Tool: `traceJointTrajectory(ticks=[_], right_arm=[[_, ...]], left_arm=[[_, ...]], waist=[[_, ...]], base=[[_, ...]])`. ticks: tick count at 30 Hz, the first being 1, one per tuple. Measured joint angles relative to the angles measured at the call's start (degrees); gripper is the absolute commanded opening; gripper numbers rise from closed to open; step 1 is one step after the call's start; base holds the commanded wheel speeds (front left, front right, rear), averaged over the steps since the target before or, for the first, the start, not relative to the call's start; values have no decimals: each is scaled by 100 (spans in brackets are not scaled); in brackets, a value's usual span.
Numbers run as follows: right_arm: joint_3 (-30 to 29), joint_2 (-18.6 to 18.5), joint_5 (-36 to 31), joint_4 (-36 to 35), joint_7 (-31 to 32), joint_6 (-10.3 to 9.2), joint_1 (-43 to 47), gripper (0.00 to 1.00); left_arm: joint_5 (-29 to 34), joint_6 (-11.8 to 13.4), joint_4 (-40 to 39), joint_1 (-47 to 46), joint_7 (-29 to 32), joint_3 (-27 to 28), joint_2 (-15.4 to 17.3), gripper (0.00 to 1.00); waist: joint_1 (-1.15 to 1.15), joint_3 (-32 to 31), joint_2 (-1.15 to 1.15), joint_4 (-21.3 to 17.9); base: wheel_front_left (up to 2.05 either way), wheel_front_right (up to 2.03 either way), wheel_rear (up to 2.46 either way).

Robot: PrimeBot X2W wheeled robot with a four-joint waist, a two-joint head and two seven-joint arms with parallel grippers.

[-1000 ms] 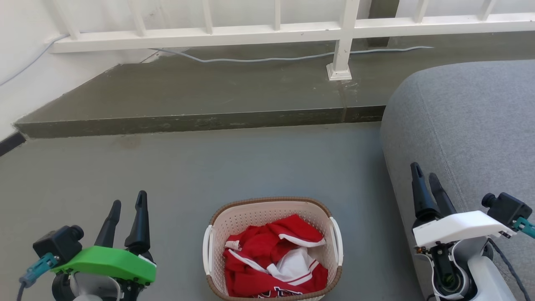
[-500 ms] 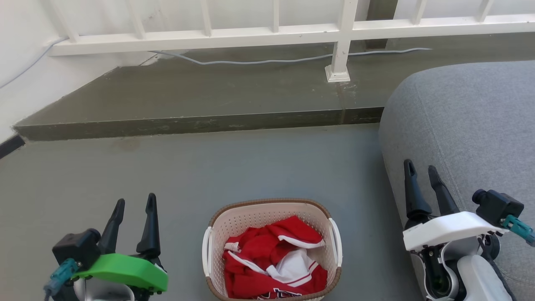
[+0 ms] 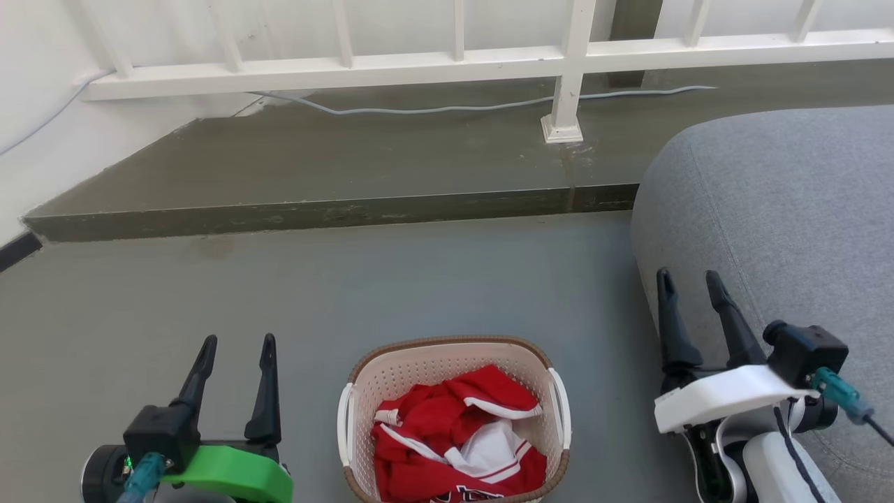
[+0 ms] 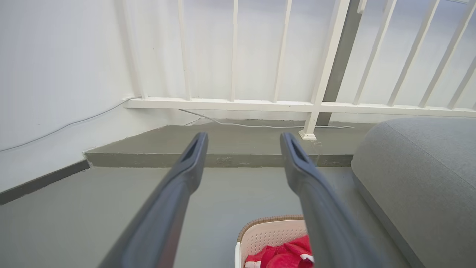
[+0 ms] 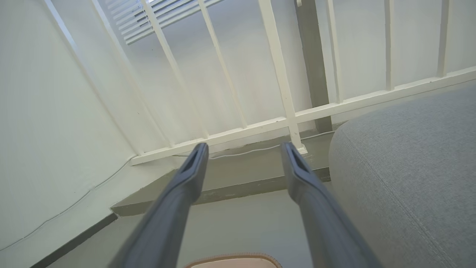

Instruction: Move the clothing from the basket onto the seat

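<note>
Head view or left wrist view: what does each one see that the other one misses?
Head view: the right claw, open, near the seat, and the left arm's green cover. Left wrist view: the railing's tall bars rising up the wall. Both: the open left claw, the basket holding red clothing, the grey seat and the floor cable.

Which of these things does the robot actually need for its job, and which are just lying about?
For the job:
- clothing, red, heaped in the basket
- seat, grey, to the right
- left gripper and right gripper, both open and empty

Just there:
- railing, white
- cable lying on the step
- floor
</note>
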Motion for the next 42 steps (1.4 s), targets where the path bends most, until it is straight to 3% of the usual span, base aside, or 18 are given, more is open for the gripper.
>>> traceJointTrajectory(ticks=[12,42], right_arm=[[138,-16,-777,-134,-223,-105,70,100],[88,-14,-786,-186,-224,-107,71,100]], left_arm=[[726,100,-153,119,-199,-122,16,100],[778,91,-174,121,-200,4,16,100]], waist=[[0,1,0,-14],[0,142,0,-13]], base=[[0,0,0],[0,0,0]])
